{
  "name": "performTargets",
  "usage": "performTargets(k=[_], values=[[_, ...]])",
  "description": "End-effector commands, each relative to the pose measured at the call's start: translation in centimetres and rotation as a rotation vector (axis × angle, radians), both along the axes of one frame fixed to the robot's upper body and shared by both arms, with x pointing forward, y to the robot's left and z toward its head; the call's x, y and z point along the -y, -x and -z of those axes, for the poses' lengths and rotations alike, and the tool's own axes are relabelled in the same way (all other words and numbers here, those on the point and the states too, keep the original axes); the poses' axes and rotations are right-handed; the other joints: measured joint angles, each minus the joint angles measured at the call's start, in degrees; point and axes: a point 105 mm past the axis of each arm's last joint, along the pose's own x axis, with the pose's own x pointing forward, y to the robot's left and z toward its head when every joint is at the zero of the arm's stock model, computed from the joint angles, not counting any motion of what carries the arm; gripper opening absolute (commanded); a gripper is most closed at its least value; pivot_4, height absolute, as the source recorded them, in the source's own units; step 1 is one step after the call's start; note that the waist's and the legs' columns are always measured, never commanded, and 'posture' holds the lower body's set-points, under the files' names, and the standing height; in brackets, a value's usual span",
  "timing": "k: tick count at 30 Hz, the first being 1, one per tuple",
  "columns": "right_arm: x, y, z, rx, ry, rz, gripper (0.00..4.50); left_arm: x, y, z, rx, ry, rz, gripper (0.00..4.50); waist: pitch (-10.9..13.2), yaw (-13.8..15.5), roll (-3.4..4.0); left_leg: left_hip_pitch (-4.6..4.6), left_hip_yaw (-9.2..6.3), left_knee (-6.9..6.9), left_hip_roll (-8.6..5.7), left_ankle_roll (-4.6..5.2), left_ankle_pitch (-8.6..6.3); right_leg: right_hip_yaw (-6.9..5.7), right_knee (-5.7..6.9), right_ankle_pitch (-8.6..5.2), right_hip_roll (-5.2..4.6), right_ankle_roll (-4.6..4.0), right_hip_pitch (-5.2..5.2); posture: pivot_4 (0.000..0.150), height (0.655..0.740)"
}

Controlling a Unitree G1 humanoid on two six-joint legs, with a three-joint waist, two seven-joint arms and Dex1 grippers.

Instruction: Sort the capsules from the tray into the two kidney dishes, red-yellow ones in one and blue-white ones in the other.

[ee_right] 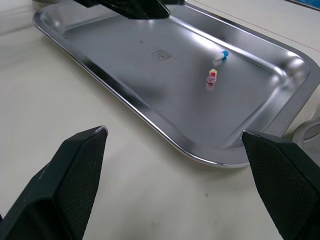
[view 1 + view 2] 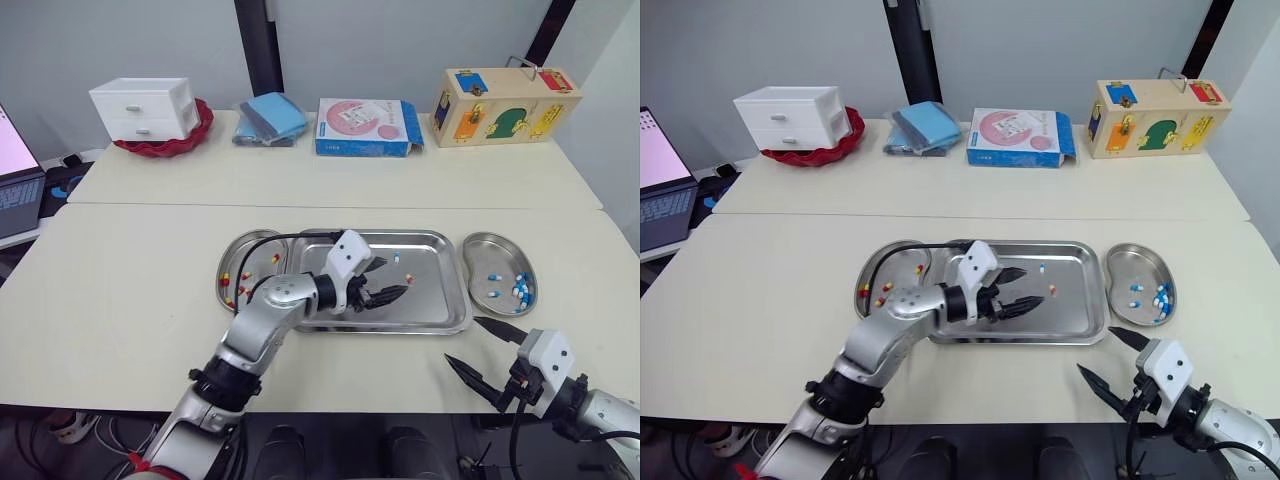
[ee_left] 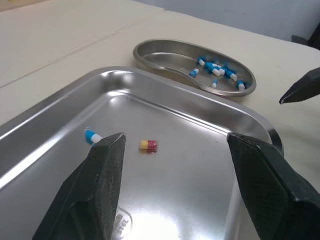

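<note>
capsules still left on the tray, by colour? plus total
Red-yellow capsule on the rectangular steel tray: 1
Blue-white capsule on the tray: 1
Total: 2

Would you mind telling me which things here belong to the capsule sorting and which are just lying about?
Job: tray, red-yellow capsule and blue-white capsule in it, left kidney dish, right kidney dish.
Lying about: white drawer unit, red bowl, blue cloths, pink-and-blue box, wooden toy box, laptop.
</note>
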Motion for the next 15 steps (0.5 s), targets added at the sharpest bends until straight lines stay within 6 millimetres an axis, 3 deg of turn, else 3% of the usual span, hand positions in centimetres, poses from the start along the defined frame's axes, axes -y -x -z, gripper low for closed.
performTargets(k=[1,15], values=[[-0.7,0.0,-0.8,0.032,-0.004,-0.001,4.5,1.5,-0.6,-0.2,0.049,-0.017,0.021,3.29,0.0,0.0,0.0,0.0,0.0,0.0,-0.01,0.0,0.0,0.01,0.0,0.0,0.0,0.0,0.0,0.15,0.7078],[-1.7,0.1,-1.4,0.033,-0.019,0.023,4.5,4.5,-1.9,1.5,0.001,-0.072,0.086,3.29,0.0,-0.1,0.0,-0.02,0.0,-0.03,-0.02,0.0,0.0,0.0,-0.04,-0.01,0.0,0.01,-0.02,0.15,0.7078]])
